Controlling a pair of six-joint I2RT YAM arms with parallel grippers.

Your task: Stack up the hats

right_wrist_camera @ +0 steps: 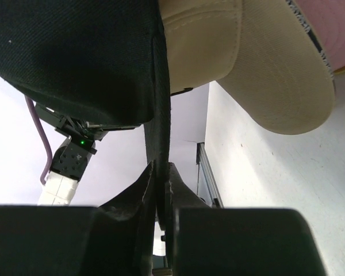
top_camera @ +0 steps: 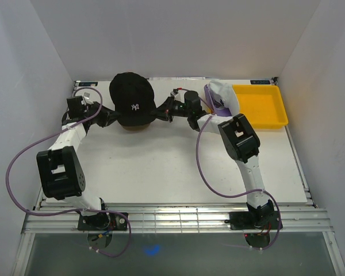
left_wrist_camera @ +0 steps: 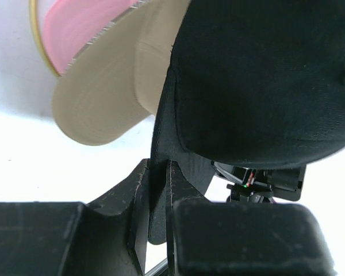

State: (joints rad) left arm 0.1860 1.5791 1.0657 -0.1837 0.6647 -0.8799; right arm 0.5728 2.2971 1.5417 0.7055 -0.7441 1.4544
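A: White counter (top_camera: 161,167), far side, left of middle: where is the black cap (top_camera: 132,99)?
B: Between both hands. Left hand (left_wrist_camera: 158,172) and right hand (right_wrist_camera: 161,172) each pinch its edge, closed tight, one per side. Tan cap (left_wrist_camera: 98,109) lies just underneath, so straight down, I think.

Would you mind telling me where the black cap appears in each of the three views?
Top external: black cap, back, left of centre.
Left wrist: black cap fills the upper right.
Right wrist: black cap fills the upper left.
Shared landmark: tan brim under it.
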